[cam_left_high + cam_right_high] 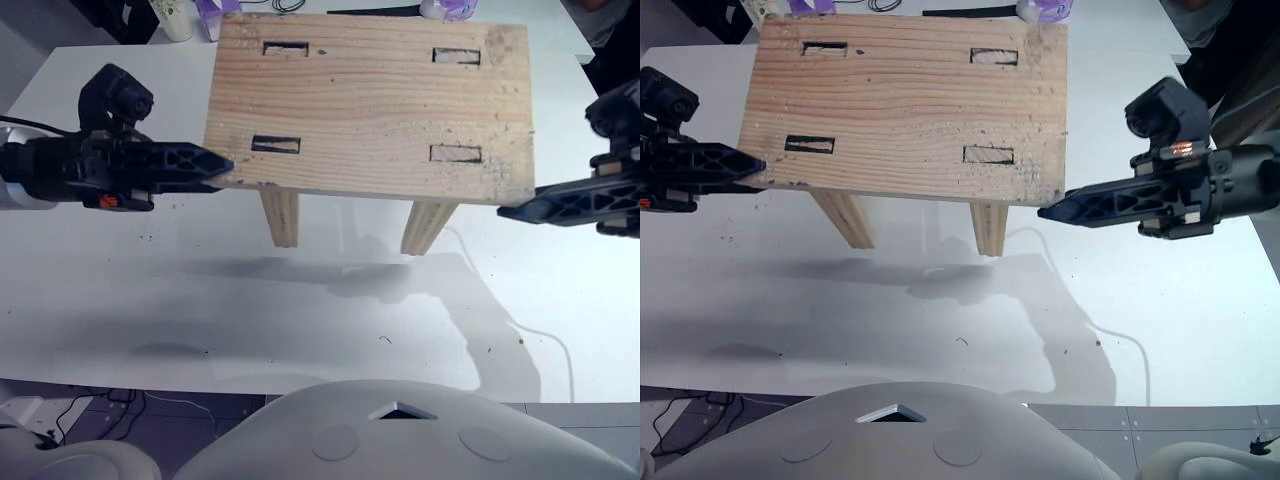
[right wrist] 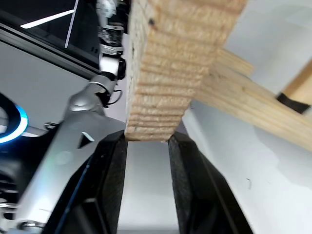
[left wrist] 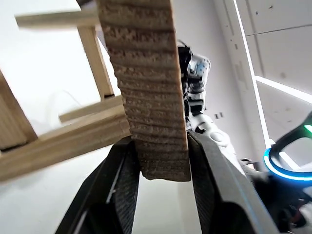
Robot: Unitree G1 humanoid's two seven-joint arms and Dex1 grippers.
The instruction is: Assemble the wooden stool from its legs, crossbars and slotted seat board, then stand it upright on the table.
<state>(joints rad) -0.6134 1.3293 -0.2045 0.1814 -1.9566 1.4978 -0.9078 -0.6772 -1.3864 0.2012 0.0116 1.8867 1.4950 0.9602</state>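
The wooden stool is assembled and held up off the table, with its slotted seat board [image 1: 370, 100] on top and two front legs [image 1: 282, 215] [image 1: 428, 228] showing under it. My left gripper [image 1: 222, 168] is shut on the board's left edge near the front corner. In the left wrist view its fingers [image 3: 126, 175] flank the board's end, with a crossbar [image 3: 68, 139] beneath. My right gripper [image 1: 1045, 212] holds the board's right front corner. The right wrist view shows the board end just between its fingertips [image 2: 112, 161], and a crossbar [image 2: 253, 112] behind.
The stool is over a white table [image 1: 300, 320] whose front edge is close to me. Purple and white items [image 1: 215, 15] lie along the far edge. A thin white cable [image 1: 1120, 340] curls on the table at the right.
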